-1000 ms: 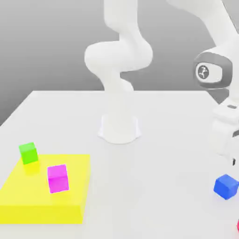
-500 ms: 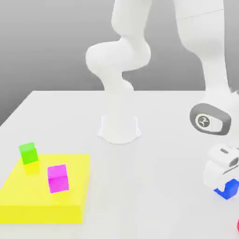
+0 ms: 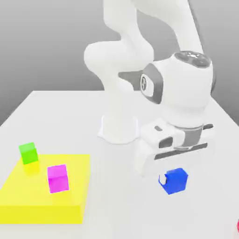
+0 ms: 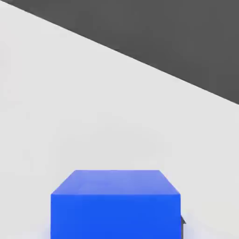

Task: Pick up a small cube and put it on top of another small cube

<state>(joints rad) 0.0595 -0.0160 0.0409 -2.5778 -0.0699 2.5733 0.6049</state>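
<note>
Step in hand: carrying; the blue cube hangs at the gripper, seemingly lifted off the white table, towards the exterior view's right of centre.
Claw state: clamped on the blue cube; one white finger shows against the cube's side, the other is hidden behind it.
Cube position: under the wrist, well apart from the yellow slab; in the hand view its flat top sits close below the camera.
Next move calls for: travel across the table towards the exterior view's left, then a level descent squarely over a resting cube, releasing only once the faces meet.
Likely targets: magenta cube or green cube, both on the yellow slab; which one is meant cannot be judged.
Blue cube, make: plain, matte, sharp-edged, evenly coloured.
Slab, make: low, flat, rectangular, bright yellow.
Arm, make: smooth glossy white shells, grey joint ring, rounded base.
Table, make: flat, unmarked.
</note>
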